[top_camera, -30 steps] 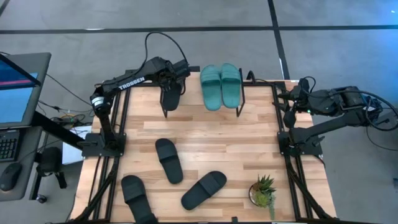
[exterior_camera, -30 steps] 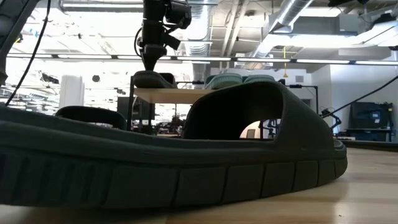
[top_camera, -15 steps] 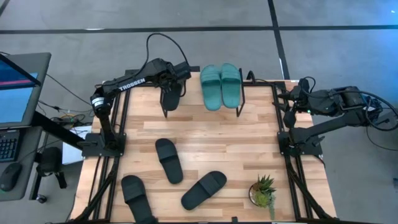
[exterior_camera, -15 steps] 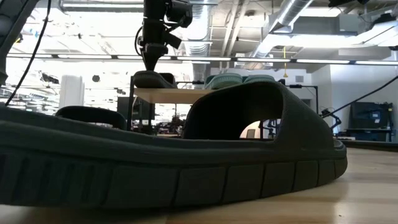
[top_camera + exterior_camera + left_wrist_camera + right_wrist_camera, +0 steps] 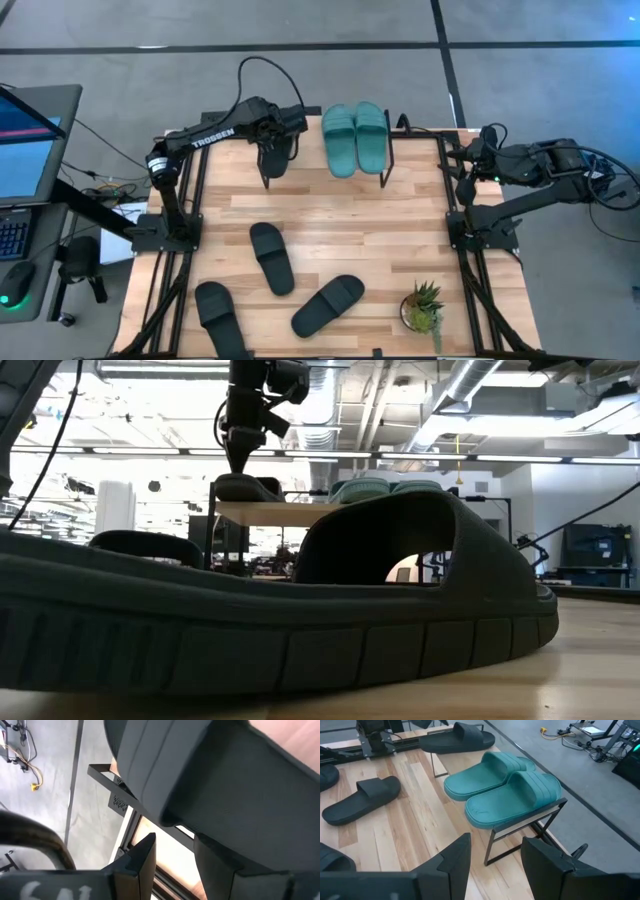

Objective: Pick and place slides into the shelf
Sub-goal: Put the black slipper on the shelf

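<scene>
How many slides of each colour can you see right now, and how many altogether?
Teal-green slides: 2, side by side on the shelf.
Black slides: 4, one on the shelf and three on the table.
Total: 6 slides.

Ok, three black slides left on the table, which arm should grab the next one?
Left, probably. The left gripper is open above the black slide on the shelf; the nearest loose slide lies flat on its sole. The right gripper is parked at the table's edge.
</scene>
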Controlling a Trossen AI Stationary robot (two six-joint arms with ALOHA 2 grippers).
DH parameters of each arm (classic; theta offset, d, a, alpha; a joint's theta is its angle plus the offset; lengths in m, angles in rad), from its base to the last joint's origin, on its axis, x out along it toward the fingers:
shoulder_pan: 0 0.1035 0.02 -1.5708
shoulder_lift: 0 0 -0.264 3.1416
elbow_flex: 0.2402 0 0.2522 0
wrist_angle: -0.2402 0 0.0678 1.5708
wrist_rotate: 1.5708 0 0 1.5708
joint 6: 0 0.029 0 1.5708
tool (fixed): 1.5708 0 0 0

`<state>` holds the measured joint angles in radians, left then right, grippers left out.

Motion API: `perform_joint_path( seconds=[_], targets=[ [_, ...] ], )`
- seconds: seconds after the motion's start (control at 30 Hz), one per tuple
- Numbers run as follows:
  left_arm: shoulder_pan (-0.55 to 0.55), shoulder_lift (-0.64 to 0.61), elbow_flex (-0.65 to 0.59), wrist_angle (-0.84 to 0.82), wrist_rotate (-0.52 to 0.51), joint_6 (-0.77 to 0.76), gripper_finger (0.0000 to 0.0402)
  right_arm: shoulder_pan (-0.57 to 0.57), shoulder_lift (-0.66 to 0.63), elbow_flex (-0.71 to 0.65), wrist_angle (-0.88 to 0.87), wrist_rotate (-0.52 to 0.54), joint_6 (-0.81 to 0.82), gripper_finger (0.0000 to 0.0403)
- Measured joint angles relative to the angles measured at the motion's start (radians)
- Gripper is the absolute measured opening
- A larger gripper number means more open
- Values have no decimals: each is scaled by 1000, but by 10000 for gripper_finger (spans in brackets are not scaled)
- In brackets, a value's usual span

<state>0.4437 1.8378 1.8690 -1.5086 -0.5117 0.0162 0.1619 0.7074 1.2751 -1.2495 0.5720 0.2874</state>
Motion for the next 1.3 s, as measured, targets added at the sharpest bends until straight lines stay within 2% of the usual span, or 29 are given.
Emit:
perform_joint_path(
  seconds=[0.67, 0.97, 1.3],
  targets=[
    [-80, -1, 0, -63, 0, -56, 121, 0, 0, 0, -1, -23, 0, 161],
    [-149, -52, -1, -63, -10, -96, 121, 0, 0, 0, -2, -25, 0, 161],
    [-288, -162, -1, -63, -44, -284, 121, 0, 0, 0, -3, -25, 0, 161]
  ],
)
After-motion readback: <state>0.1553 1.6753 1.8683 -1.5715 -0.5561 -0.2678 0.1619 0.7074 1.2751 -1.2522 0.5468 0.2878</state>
